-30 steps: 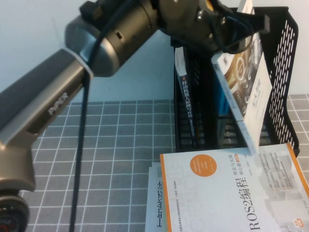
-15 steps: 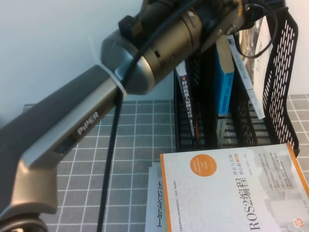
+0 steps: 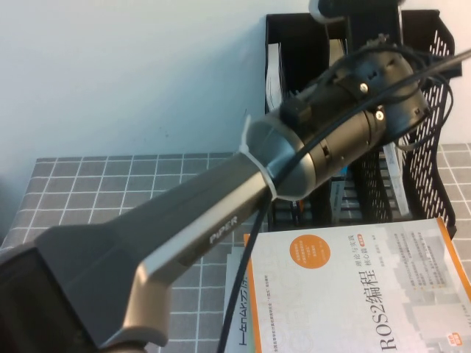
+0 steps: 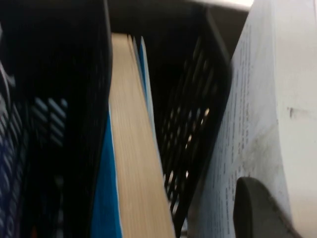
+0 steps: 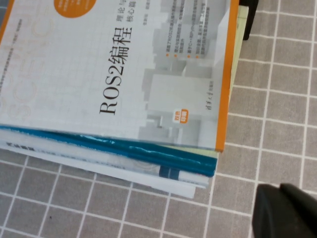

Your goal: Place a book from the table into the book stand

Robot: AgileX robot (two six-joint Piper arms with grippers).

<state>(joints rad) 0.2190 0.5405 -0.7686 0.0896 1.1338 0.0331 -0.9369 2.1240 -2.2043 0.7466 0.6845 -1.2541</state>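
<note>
The book [image 4: 270, 94] shows its pale back in the left wrist view, standing inside the right compartment of the black book stand [image 3: 430, 95]. A thin pale edge of the book [image 3: 398, 163] shows in the high view. My left gripper [image 4: 285, 208] is shut on the book, with one dark finger [image 4: 255, 210] pressed on its back. In the high view the gripper is hidden behind its own wrist [image 3: 353, 125], which is at the stand. My right gripper [image 5: 285, 210] is shut and empty, over the table [image 5: 277, 124] beside a stack of books.
The white "ROS2" book [image 3: 353, 294] tops a stack in front of the stand, over a blue-edged book [image 5: 148, 153]. A blue book [image 4: 131, 148] stands in the middle compartment and a black-spined one [image 3: 274, 73] in the left. The left arm [image 3: 184, 235] crosses the grey checked table [image 3: 110, 191].
The left arm has reached further in and lowered, carrying the book down into the stand's right compartment. Its wrist now covers the middle of the stand.
</note>
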